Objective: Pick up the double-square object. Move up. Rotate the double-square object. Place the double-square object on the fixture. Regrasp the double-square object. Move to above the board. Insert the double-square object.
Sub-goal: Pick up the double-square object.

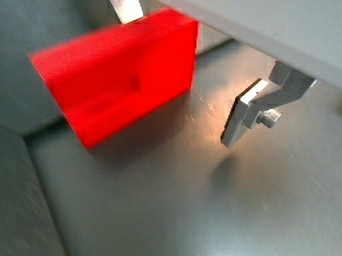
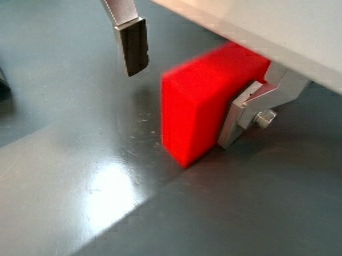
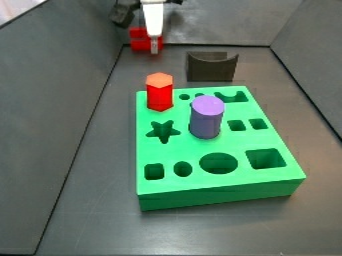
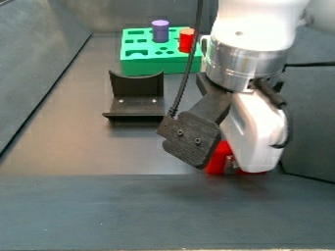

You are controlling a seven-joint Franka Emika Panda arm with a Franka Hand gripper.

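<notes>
The double-square object (image 2: 201, 105) is a bright red block standing on the grey floor. My gripper (image 2: 187, 85) is lowered around it and open. One finger (image 2: 131, 48) stands clear of the block, while the other finger (image 2: 245, 112) is right against its side. In a wrist view the double-square object (image 1: 120, 80) sits against one finger of the gripper (image 1: 187, 62), with a wide gap to the other. In a side view the gripper (image 3: 150, 22) hangs over the red piece (image 3: 140, 40) at the far back. The fixture (image 3: 211, 66) stands beside it, and the green board (image 3: 247, 180) lies nearer.
A red hexagonal peg (image 3: 159, 92) and a purple cylinder (image 3: 206, 116) stand upright in the board. Grey walls (image 3: 80, 90) enclose the floor. In a side view the fixture (image 4: 135, 96) sits between the board (image 4: 137, 54) and the gripper (image 4: 225, 147).
</notes>
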